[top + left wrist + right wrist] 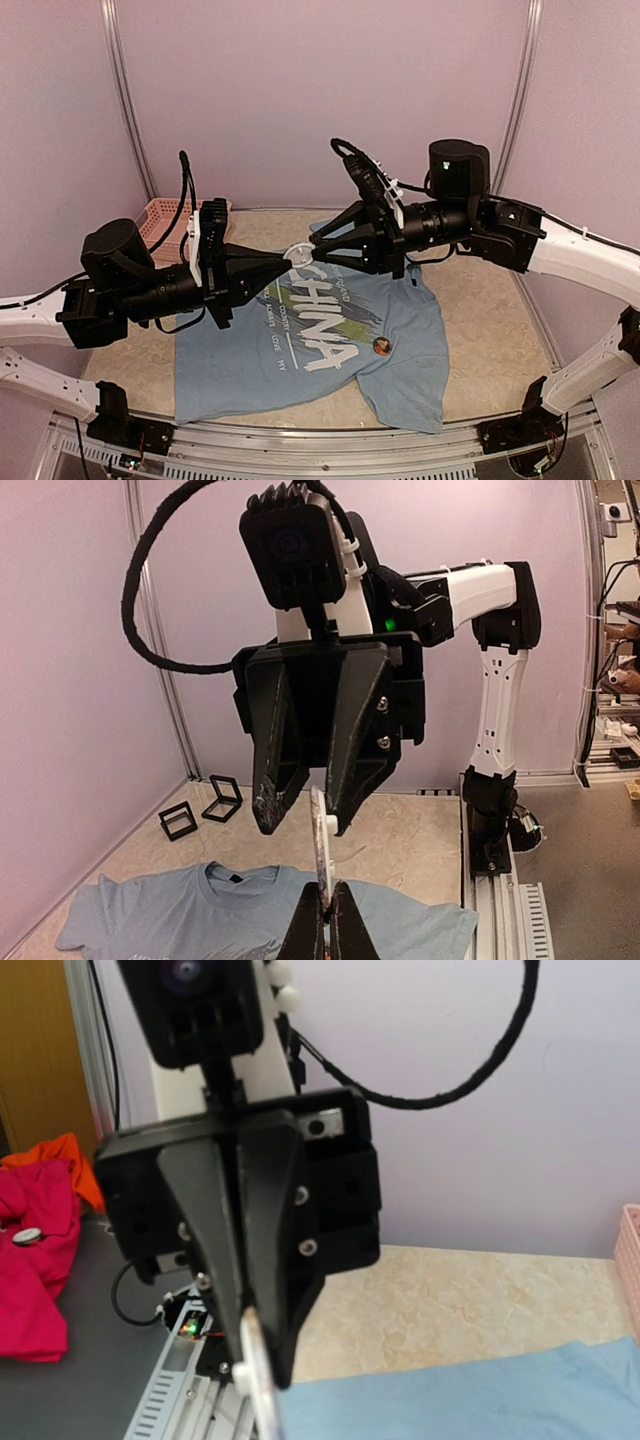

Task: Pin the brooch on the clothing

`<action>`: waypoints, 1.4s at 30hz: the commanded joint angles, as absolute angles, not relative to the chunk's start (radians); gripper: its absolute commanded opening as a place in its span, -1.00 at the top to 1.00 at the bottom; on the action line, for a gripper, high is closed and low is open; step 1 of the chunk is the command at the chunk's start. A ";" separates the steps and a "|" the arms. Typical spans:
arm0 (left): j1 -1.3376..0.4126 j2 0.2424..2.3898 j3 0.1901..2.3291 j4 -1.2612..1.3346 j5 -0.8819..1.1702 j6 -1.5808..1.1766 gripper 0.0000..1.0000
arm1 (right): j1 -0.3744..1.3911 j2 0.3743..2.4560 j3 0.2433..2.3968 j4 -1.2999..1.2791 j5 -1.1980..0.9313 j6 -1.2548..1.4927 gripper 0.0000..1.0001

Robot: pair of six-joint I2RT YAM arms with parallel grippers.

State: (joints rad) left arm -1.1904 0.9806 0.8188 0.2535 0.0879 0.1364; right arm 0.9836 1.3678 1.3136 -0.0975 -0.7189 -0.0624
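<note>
The light blue T-shirt (405, 335) lies flat on the table, "CHINA" lettering up; it also shows in the left wrist view (150, 920) and the right wrist view (480, 1400). A round white brooch (299, 252) is held in the air above the shirt's print, seen edge-on in the wrist views (322, 865) (252, 1365). My left gripper (287, 259) (328, 908) (258, 1355) is shut on the brooch's left edge. My right gripper (313, 256) (304, 825) is open, its tips either side of the brooch's right edge, one finger (352, 780) against the white clasp. A small round badge (381, 346) sits on the shirt's right side.
A pink basket (160, 220) (631, 1260) stands at the back left. Two black square frames (200, 808) lie on the table near the back wall. Red cloth (30, 1260) lies beyond the table. Both arms meet tip to tip above the shirt.
</note>
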 commanded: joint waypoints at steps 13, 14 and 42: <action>-1.192 0.992 0.825 0.236 0.082 0.156 1.00 | 0.996 1.414 1.376 -0.118 -0.735 -0.049 0.95; -1.192 0.994 0.825 0.236 0.082 0.156 1.00 | 0.995 1.413 1.373 -0.118 -0.735 -0.049 1.00; -1.066 1.720 0.871 0.319 0.162 0.239 -0.41 | 0.652 1.406 0.635 0.287 -0.296 0.179 1.00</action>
State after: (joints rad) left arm -1.0653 1.5841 0.7452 0.2981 0.0219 0.0643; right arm 0.6624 1.3872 0.6746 0.1532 -0.3164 0.1722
